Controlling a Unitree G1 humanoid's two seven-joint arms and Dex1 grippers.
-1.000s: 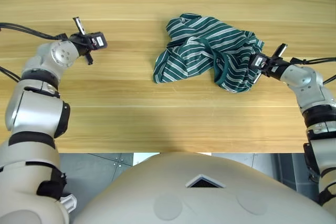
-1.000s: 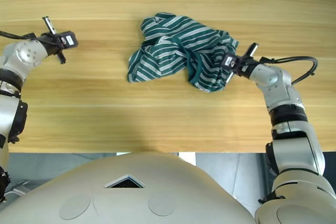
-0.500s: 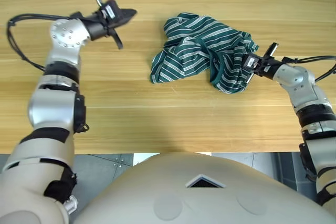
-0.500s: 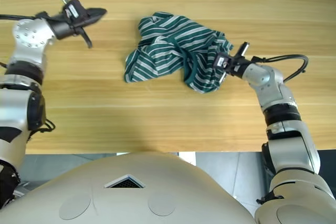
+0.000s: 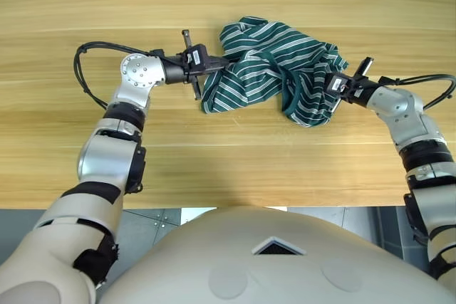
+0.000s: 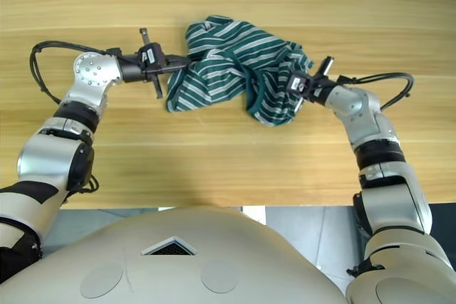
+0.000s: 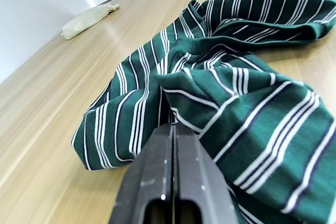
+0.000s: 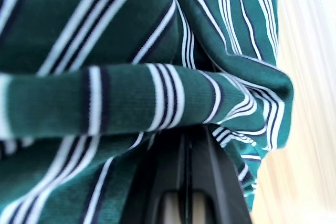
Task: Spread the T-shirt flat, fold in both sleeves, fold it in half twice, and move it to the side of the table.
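A green T-shirt (image 5: 271, 69) with white stripes lies crumpled in the middle of the wooden table (image 5: 214, 161). My left gripper (image 5: 226, 64) is at the shirt's left side. Its fingers are pressed together, and in the left wrist view the tips (image 7: 172, 128) rest against a fold of the fabric (image 7: 236, 103). My right gripper (image 5: 329, 94) is at the shirt's right side, low against the cloth. In the right wrist view its fingers (image 8: 205, 182) are together and their tips are tucked under a striped fold (image 8: 105, 93), so the very ends are hidden.
A small beige cloth (image 7: 89, 15) lies far off on the table in the left wrist view. Black cables loop from both wrists (image 5: 85, 69) (image 5: 427, 80). Bare wood surrounds the shirt; the table's front edge (image 5: 235, 203) is near my body.
My left arm has swung in from the far left and its gripper now touches the shirt's left side. The right gripper has crept left, and the shirt's right part has shifted left with it.
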